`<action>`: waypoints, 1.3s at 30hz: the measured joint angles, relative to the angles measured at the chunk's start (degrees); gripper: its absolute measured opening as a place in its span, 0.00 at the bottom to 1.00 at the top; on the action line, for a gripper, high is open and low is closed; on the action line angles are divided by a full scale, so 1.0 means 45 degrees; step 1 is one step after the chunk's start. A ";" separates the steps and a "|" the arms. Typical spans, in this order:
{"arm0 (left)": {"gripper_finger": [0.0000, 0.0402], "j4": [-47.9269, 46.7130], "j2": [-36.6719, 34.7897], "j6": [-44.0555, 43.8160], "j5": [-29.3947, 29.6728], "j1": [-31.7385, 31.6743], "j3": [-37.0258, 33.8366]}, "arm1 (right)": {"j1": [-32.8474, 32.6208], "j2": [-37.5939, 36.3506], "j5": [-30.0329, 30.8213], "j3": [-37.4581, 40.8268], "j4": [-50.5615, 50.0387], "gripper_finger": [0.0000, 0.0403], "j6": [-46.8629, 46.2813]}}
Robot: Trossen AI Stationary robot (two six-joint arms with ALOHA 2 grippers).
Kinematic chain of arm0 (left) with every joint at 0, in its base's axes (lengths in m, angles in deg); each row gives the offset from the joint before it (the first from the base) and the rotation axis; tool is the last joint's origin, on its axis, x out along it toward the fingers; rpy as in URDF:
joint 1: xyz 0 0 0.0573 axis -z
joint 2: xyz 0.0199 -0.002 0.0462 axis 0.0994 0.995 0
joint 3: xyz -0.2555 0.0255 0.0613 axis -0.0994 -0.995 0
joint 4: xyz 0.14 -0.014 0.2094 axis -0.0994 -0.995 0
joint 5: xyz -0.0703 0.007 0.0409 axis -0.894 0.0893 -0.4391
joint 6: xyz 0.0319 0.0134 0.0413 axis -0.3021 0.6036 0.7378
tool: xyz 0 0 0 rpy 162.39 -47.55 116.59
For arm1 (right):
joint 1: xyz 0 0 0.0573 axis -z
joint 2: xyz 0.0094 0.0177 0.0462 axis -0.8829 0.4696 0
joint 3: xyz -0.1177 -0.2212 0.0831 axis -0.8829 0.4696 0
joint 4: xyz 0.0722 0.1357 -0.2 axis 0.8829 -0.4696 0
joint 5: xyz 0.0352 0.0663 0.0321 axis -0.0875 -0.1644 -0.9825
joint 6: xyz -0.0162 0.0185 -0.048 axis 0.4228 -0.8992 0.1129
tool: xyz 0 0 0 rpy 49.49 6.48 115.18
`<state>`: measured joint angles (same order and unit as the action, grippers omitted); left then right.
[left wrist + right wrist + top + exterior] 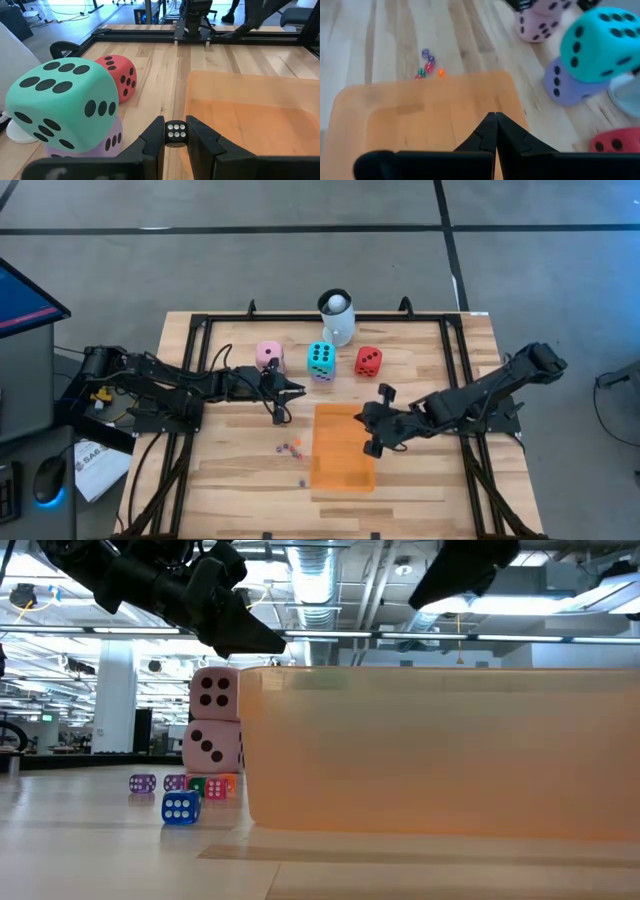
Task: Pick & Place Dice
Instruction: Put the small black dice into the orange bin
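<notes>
your left gripper has its fingers clamped on a small black die with white pips, held above the desk just off the far left corner of the orange tray. the die looks hard, light and slick-faced, so i judge it could twist out if the pinch on its flat sides is eased; keep hold on two opposite faces.

just past those fingers stands a big teal die stacked on a purple die, with a red die behind and a pink die toward the desk's far left. these look soft and squashy; grip them across the middle.

a cluster of tiny coloured dice lies on the desk left of the tray.

your right gripper hovers over the tray's right edge, fingers pressed together and empty. a white mug sits at the far edge.
</notes>
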<state>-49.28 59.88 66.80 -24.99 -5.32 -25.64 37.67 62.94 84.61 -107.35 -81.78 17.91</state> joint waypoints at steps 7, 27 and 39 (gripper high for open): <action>0.13 0.0000 0.0000 0.0000 -0.0005 0.0005 0.0000 | 0.0361 -0.0865 -0.0109 0.0539 0.0344 0.00 0.1457; 0.13 0.0857 0.0000 -0.0042 0.0092 0.0484 -0.0005 | 0.0578 -0.6489 -0.0014 0.5740 0.3312 0.00 0.3717; 0.13 0.1418 0.1944 -0.0345 0.0851 0.1496 0.0933 | 0.1448 -0.8590 0.0032 0.7380 0.3669 0.00 0.3923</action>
<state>-42.90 68.63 65.25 -21.16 1.41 -21.44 44.18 24.29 84.75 -74.14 -65.27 35.56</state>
